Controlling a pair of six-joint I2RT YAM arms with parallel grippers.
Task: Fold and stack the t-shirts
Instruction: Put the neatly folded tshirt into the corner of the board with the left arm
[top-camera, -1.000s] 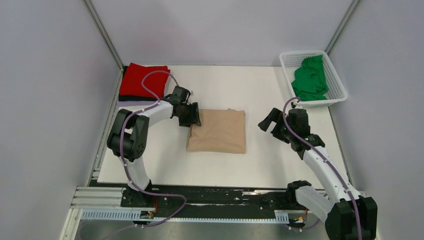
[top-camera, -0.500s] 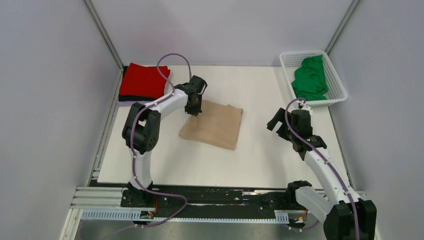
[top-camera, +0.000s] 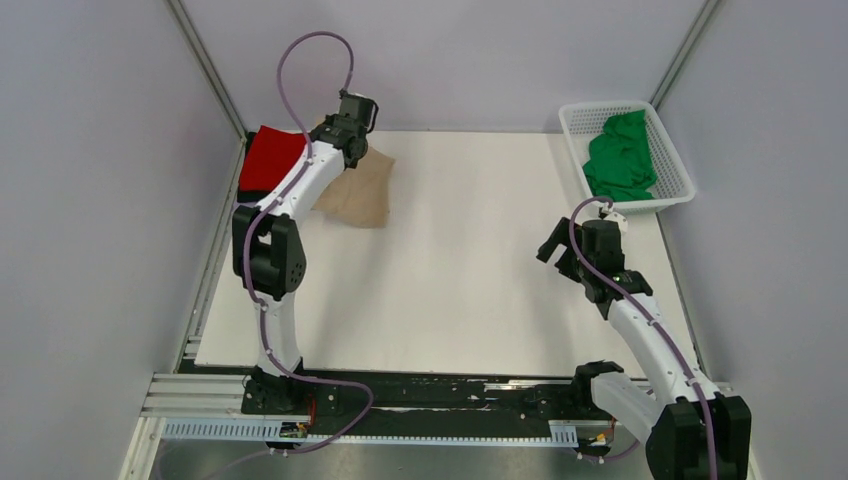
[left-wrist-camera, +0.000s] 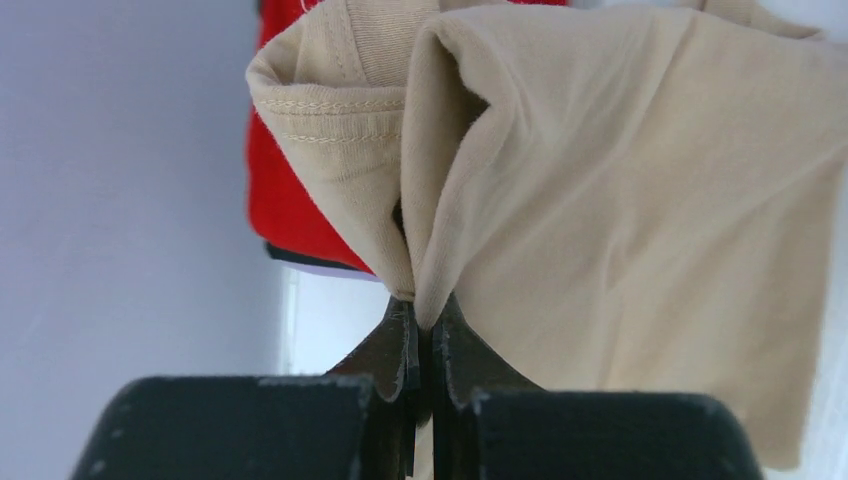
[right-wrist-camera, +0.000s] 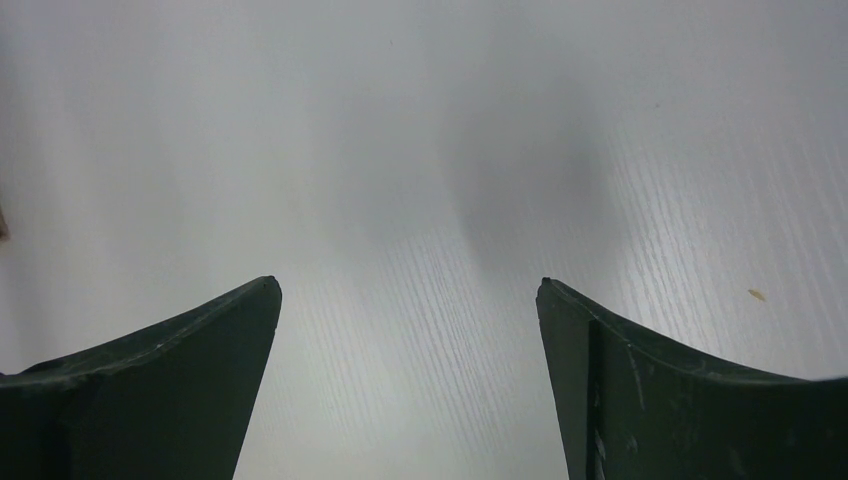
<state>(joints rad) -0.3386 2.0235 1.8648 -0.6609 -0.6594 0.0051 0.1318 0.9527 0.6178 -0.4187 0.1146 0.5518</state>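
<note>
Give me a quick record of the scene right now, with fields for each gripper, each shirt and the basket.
left gripper: shut on a fold of the beige shirt
right gripper: open, empty, over the bare table
beige shirt: hanging from the left gripper, next to the red shirt
red shirt: folded flat, far left corner
green shirt: crumpled, unfolded
white basket: far right corner, holds the green shirt

Basket (top-camera: 603, 105) far right, stack (top-camera: 268, 160) far left
</note>
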